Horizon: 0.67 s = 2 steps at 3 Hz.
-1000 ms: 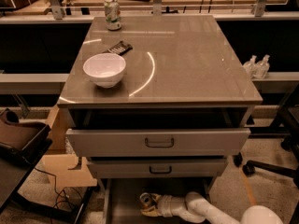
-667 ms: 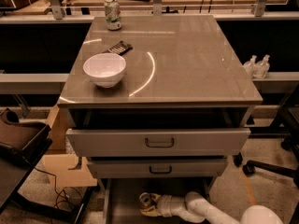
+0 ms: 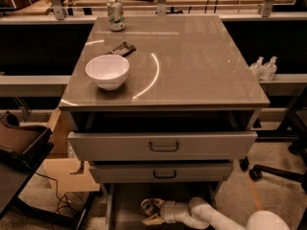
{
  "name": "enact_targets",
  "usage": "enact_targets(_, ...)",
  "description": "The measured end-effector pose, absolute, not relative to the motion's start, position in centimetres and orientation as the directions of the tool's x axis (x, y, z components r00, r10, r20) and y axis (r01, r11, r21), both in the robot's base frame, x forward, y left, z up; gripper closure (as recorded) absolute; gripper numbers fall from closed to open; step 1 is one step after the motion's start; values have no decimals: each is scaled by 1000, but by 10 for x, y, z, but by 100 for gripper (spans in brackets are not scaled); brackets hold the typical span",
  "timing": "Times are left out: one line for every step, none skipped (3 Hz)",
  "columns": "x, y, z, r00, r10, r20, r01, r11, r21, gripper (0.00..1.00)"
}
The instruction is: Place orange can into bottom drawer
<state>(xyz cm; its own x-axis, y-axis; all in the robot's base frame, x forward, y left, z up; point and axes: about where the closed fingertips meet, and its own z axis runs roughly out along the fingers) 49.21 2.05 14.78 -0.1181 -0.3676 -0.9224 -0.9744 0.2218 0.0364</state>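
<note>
The bottom drawer (image 3: 127, 202) is pulled open at the foot of the grey cabinet, and its grey floor shows. My gripper (image 3: 149, 212) reaches into it from the right on a white arm (image 3: 206, 214), low over the floor. Its pale fingers (image 3: 152, 220) are open around a small copper-coloured can with a silver top, the orange can (image 3: 154, 207). The can is partly hidden by the fingers, and I cannot tell whether it touches the floor.
The two upper drawers (image 3: 163, 146) with dark handles are partly open above the arm. On the cabinet top are a white bowl (image 3: 107, 71), a dark packet (image 3: 121, 49) and a green-and-white can (image 3: 115, 14). A chair (image 3: 21, 143) is at left, and bottles (image 3: 264, 68) at right.
</note>
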Motion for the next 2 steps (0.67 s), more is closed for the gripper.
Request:
enact_targets(491, 22, 148, -119, -366, -923, -975, 219, 38, 0)
enact_targets(491, 22, 148, -119, -366, -923, -975, 219, 38, 0)
